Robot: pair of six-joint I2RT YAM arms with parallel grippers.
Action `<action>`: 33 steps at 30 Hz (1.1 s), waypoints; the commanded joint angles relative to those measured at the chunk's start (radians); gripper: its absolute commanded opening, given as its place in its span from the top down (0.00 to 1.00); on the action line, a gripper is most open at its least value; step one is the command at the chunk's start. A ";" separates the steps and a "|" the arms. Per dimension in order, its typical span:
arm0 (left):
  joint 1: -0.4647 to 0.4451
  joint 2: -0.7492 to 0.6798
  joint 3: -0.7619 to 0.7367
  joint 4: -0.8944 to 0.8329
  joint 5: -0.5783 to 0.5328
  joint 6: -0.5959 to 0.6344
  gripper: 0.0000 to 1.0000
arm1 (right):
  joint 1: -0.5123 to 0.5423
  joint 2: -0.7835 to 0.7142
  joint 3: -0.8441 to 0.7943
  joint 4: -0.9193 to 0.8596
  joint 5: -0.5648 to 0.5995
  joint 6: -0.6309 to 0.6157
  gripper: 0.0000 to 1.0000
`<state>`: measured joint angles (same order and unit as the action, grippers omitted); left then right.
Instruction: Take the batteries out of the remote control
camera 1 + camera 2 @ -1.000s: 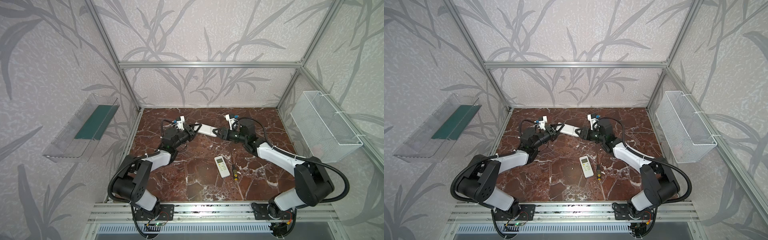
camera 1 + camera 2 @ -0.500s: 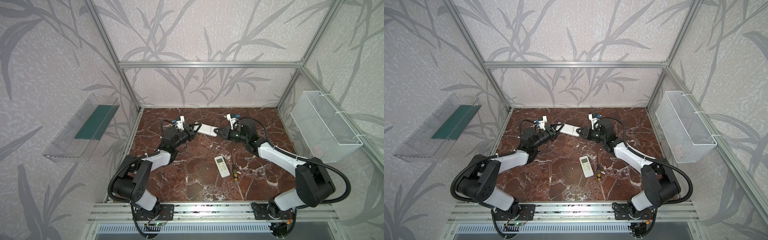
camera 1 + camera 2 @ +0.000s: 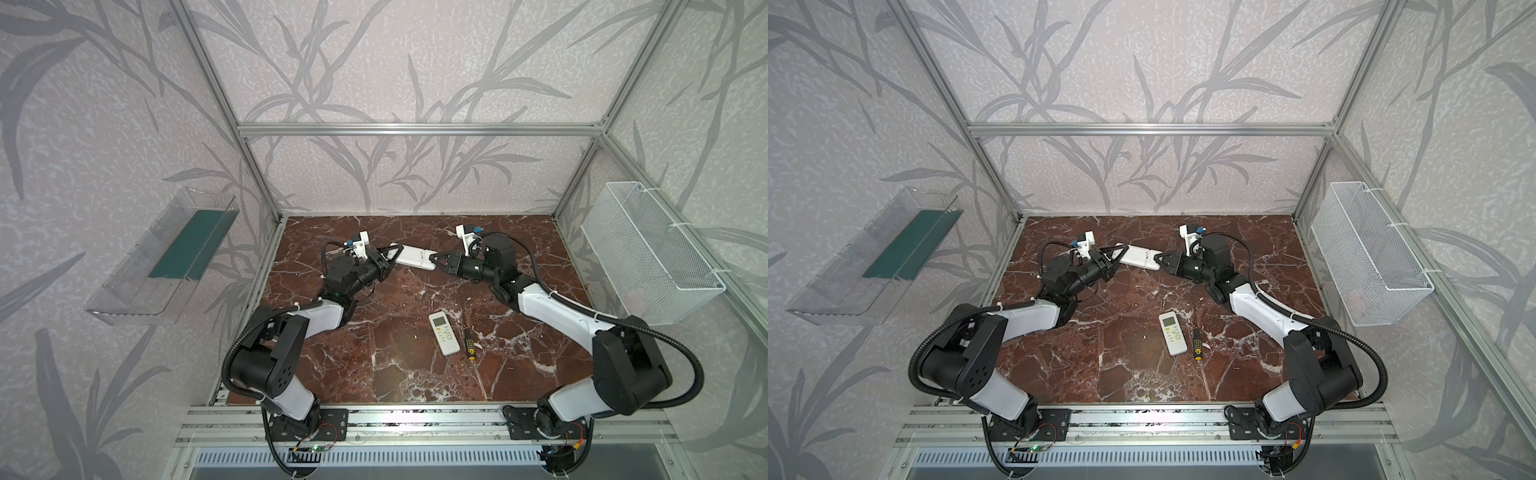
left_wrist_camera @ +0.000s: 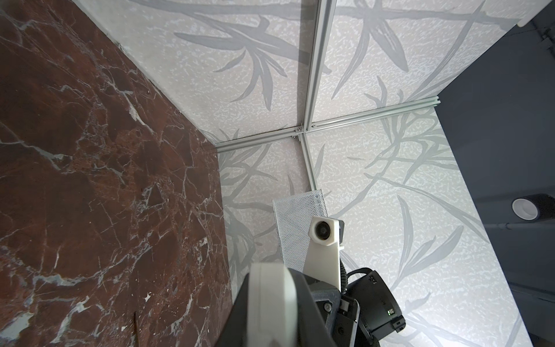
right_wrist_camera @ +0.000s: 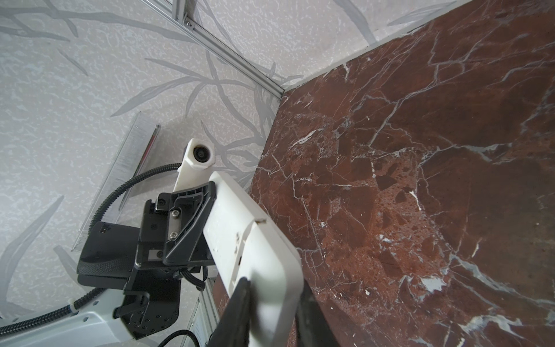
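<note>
A white remote control (image 3: 415,257) (image 3: 1140,256) hangs above the back middle of the marble table, held by both ends. My left gripper (image 3: 397,255) (image 3: 1121,254) is shut on its left end; the left wrist view shows that end (image 4: 267,282) between the dark fingers of the left gripper (image 4: 271,303). My right gripper (image 3: 434,262) (image 3: 1158,262) is shut on the right end. In the right wrist view the remote's plain back (image 5: 249,240), with a cover seam, runs out from the right gripper (image 5: 273,285). The batteries are hidden.
A second white remote (image 3: 444,333) (image 3: 1172,333) lies face up on the table's front middle, with a black-and-yellow screwdriver (image 3: 468,340) (image 3: 1196,343) just to its right. A white wire basket (image 3: 648,253) hangs on the right wall, a clear shelf (image 3: 166,257) on the left wall.
My right gripper has narrowed onto the remote's right end. The left gripper has kept its hold and the remote has hardly moved.
</note>
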<state>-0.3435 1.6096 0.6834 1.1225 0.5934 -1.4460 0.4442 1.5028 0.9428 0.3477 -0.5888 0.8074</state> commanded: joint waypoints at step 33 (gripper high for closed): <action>-0.003 -0.034 0.021 0.053 -0.015 -0.112 1.00 | -0.090 -0.005 -0.046 0.140 -0.127 0.053 0.88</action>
<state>-0.3485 1.6230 0.6834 1.1835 0.5766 -1.5249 0.3691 1.5177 0.9047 0.5102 -0.7425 0.9474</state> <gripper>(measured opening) 0.179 0.194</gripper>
